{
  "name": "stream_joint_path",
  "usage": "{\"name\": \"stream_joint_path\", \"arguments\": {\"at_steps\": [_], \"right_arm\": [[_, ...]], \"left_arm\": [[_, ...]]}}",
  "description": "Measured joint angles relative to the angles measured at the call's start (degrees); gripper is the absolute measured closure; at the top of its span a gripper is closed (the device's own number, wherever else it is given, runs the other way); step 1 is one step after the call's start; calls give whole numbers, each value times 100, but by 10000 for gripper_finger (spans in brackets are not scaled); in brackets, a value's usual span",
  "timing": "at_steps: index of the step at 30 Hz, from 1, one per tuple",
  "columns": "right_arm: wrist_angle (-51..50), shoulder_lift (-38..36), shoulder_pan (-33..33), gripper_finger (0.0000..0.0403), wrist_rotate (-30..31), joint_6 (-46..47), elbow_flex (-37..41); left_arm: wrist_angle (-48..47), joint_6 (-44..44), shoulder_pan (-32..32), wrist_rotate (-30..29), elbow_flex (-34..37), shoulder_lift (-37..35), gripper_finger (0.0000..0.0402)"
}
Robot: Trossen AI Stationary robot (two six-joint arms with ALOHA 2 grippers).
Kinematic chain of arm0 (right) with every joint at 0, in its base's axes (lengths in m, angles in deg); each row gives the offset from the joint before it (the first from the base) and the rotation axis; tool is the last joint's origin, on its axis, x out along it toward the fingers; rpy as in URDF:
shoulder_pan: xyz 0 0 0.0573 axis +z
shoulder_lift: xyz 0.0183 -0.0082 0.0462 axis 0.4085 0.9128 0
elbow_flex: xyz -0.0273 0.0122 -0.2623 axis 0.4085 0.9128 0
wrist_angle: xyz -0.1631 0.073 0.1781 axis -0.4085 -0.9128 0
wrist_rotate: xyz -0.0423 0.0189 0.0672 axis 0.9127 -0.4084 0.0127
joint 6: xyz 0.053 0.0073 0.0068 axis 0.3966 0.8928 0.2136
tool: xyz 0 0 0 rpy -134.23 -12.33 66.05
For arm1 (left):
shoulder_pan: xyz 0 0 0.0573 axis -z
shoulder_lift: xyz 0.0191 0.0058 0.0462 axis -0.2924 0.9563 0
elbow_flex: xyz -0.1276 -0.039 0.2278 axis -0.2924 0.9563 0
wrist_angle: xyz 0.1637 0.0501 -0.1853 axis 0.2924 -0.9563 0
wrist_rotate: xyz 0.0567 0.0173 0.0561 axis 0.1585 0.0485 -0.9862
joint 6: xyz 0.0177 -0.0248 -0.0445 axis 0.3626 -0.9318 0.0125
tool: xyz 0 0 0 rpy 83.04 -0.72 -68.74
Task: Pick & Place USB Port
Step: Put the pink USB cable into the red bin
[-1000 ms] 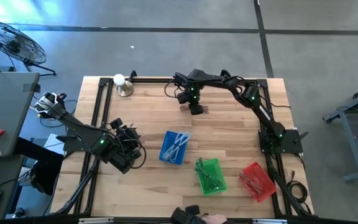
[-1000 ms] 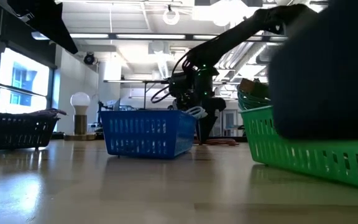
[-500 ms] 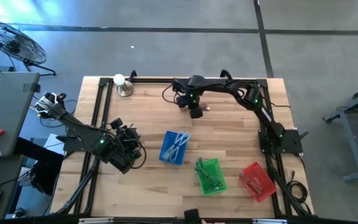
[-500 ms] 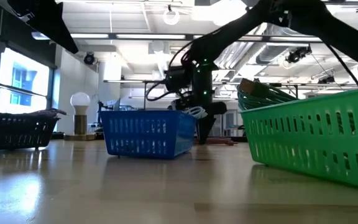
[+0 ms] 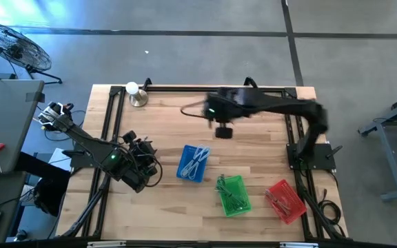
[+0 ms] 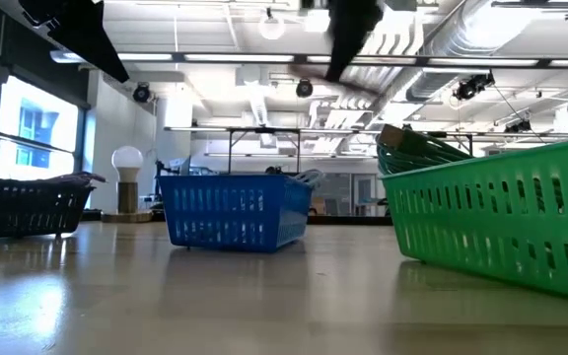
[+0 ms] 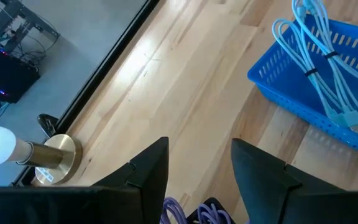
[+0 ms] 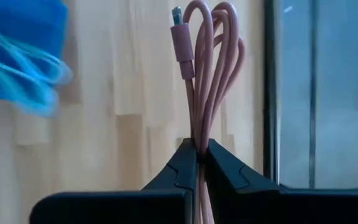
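1. The right gripper [image 8: 197, 155] is clamped on a coiled pink cable [image 8: 205, 68]; the loops stick up between the tips with the USB plug near the top, so it is held low on the bundle and the rest hangs free.

2. In the high view the right gripper [image 5: 223, 131] sits just above centre, over bare surface [image 5: 253, 148], above and to the right of the blue basket [image 5: 194, 164]. In the low view the arm is a dark blur at the top, clear of the baskets, so I judge the cable is lifted off the wood.

3. Three baskets run along the lower middle: blue with pale blue cables [image 7: 325, 74], green [image 5: 232, 195] with a green cable, red [image 5: 285, 201] at lower right. That looks like sorting by colour, and I'd guess the pink one belongs in the red basket, though nothing confirms it.

4. The left gripper [image 7: 194, 171] waits at lower left in the high view, fingers apart with nothing between them. Purple cables [image 7: 197, 214] lie just under it, in what seems a dark basket.

5. A lamp [image 5: 135, 94] stands at the upper left corner, well away from the carry path.
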Motion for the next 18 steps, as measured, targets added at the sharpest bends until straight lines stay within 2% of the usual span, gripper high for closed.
{"name": "stream_joint_path", "arguments": {"at_steps": [5, 9, 14, 18], "right_arm": [[-516, -1129, 1076, 395, 819, 1782, 11], [-969, -2012, 2208, 395, 1915, 3505, 350], [-1058, -2994, 3693, 395, 2580, 5780, 1924], [-1002, -3469, 4612, 395, 2619, 7630, 3345]], "left_arm": [[204, 0, 0, 7, 2, 0, 234], [356, -1, 0, 43, 2, 0, 234], [454, 9, 0, 52, 4, 0, 234], [468, 11, 0, 52, 4, 0, 234]]}}
